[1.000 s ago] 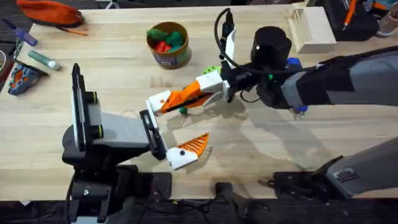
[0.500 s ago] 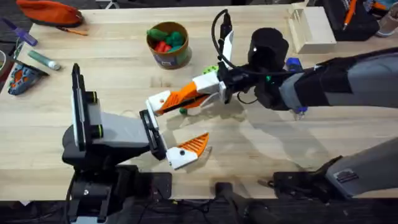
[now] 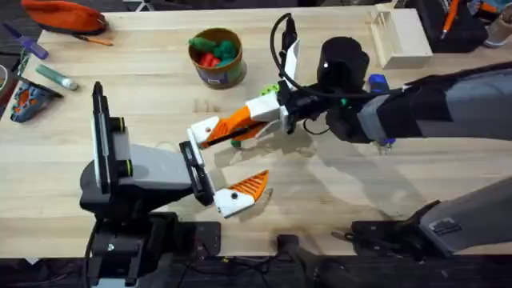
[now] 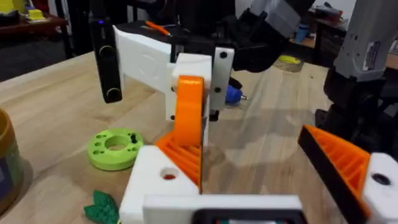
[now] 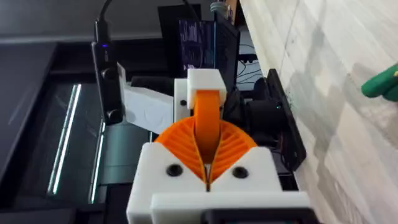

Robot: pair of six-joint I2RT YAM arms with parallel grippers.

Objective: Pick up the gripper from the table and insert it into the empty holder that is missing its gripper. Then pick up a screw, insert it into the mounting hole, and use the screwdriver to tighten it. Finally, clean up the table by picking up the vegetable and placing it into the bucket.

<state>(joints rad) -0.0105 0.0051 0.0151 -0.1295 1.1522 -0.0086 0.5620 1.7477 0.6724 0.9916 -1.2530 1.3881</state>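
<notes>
Presently: my right gripper (image 5: 207, 163) pinches small orange plastic wedge finger (image 5: 208, 115) | my left gripper (image 4: 249, 155) spread | seating unfinished, fastening pending | dark green leafy toy vegetable (image 4: 99, 208) not yet binned.

Robotics lab: wooden workbench (image 3: 448, 172), monitor (image 5: 208, 43)

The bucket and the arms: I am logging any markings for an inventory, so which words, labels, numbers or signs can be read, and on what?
No text can be read.
The bucket: its label band carries print, too small to read.
The right arm's base: a small white sticker, too blurred to read.
The right arm's housing: a label with dark print, not legible.
</notes>
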